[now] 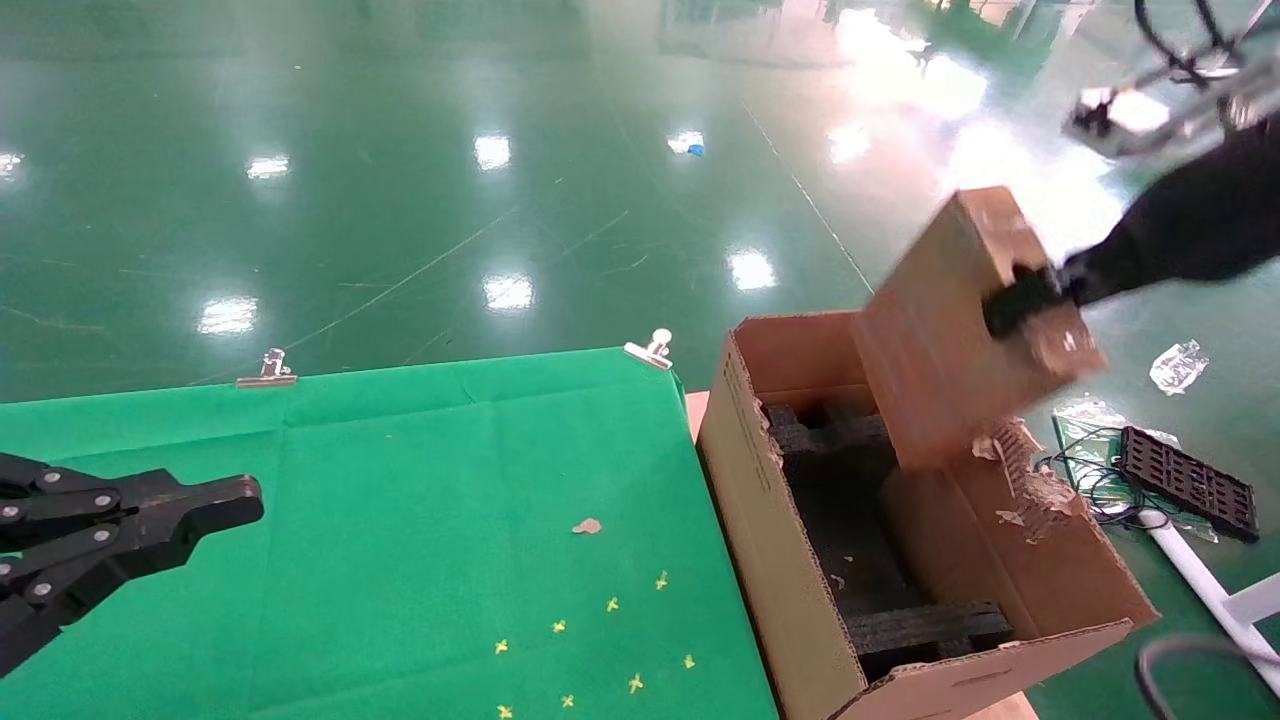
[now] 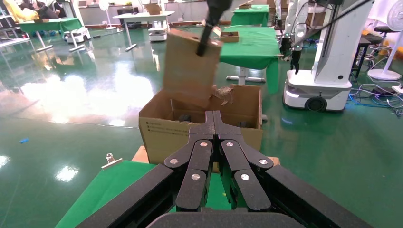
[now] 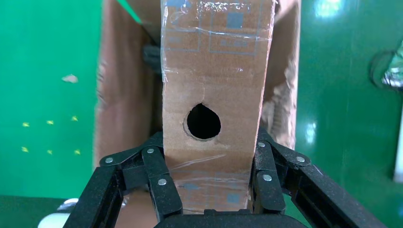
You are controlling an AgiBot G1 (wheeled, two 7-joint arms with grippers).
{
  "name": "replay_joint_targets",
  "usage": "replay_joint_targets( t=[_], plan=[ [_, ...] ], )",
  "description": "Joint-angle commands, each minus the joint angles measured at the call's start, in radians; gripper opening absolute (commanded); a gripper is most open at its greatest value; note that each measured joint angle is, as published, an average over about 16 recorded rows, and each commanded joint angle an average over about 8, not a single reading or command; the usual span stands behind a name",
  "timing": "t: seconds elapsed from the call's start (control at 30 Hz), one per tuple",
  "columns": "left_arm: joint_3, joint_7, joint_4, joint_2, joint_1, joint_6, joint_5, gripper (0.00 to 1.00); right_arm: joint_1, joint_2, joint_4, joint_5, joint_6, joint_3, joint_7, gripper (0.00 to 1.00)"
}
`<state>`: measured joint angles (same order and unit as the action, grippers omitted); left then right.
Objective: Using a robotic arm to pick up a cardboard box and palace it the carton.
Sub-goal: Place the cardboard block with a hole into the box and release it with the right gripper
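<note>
- Sitting at the right end of the green-covered table (image 1: 400, 470) is the carton (image 1: 770, 560), flaps torn up pretty badly, black foam inserts (image 1: 850, 520) visible down inside.
- Hanging tilted in the air above the carton's open top is the cardboard box (image 1: 940, 330), lower corner right over the far right side, not resting on anything.
- Right gripper (image 3: 209, 166) has it pinched on both sides, fingers (image 3: 159, 178) flat against the taped cardboard; there's a round hole punched in the face between them.
- Left gripper (image 1: 215, 505) just hovers high over the near left of the table, fingers pressed together, holding nothing.
- Tiny yellow marks (image 1: 600, 640) dot the cloth near the front.
</note>
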<state>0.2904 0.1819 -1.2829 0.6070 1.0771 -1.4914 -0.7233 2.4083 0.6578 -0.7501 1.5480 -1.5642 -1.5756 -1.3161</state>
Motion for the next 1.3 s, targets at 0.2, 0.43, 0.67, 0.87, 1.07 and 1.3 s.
replay_joint_targets(
  t=[0.2, 0.43, 0.67, 0.87, 1.07, 1.3],
  plan=[
    [0.0, 0.0, 0.0, 0.0, 0.0, 0.0, 0.0, 1.0, -0.06, -0.029, 0.004, 0.001, 0.009, -0.049, -0.017, 0.0],
    [0.001, 0.0, 0.0, 0.0, 0.0, 0.0, 0.001, 1.0, -0.113, -0.016, 0.035, 0.035, 0.032, -0.086, -0.035, 0.0],
    [0.001, -0.001, 0.0, -0.001, 0.0, 0.001, 0.001, 1.0, -0.179, 0.0, 0.075, 0.034, 0.067, -0.101, -0.03, 0.0],
    [0.002, -0.001, 0.0, -0.001, 0.0, 0.001, 0.001, 1.0, -0.242, 0.024, 0.132, 0.023, 0.097, -0.108, -0.003, 0.0],
    [0.002, -0.001, 0.0, -0.001, 0.0, 0.001, 0.001, 1.0, -0.316, 0.052, 0.208, 0.009, 0.145, -0.112, 0.024, 0.0],
    [0.002, -0.001, 0.0, -0.001, 0.001, 0.001, 0.002, 1.0, -0.422, 0.057, 0.286, -0.039, 0.235, -0.096, 0.077, 0.0]
  ],
)
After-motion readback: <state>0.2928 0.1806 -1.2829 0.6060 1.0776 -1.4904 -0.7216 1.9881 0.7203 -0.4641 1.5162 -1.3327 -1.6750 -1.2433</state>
